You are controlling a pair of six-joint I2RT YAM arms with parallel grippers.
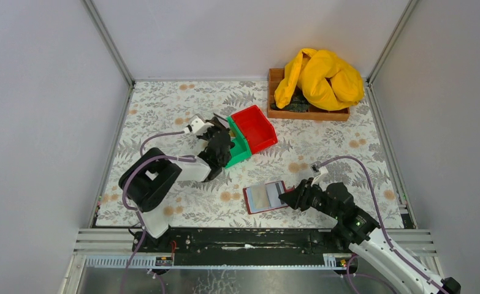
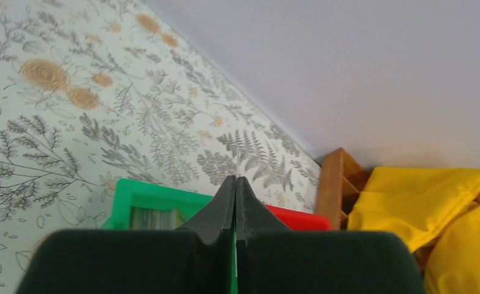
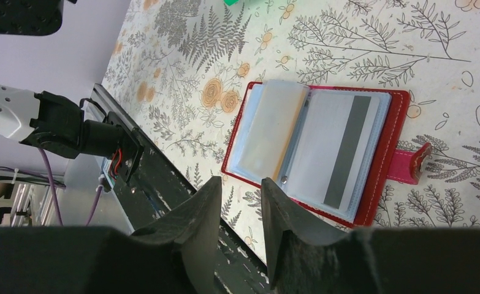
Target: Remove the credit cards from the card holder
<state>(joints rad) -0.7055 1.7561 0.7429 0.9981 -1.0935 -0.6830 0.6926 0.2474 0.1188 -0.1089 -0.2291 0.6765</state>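
open on the floral table [image 1: 182, 110], the flat dark red card holder [image 1: 265, 197] lies just left of the right gripper [image 1: 288, 197], nearer arm, jaws half-spread and empty, long side towards them, white-grey dark-striped card [image 3: 341, 153] sleeved inside, while the left gripper [image 1: 220, 146], pinched shut, hovers over the green plastic bin [image 1: 240, 151].

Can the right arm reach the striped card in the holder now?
Probably yes: the right tool is open beside the holder, which lies open, striped card showing, with nothing between them.
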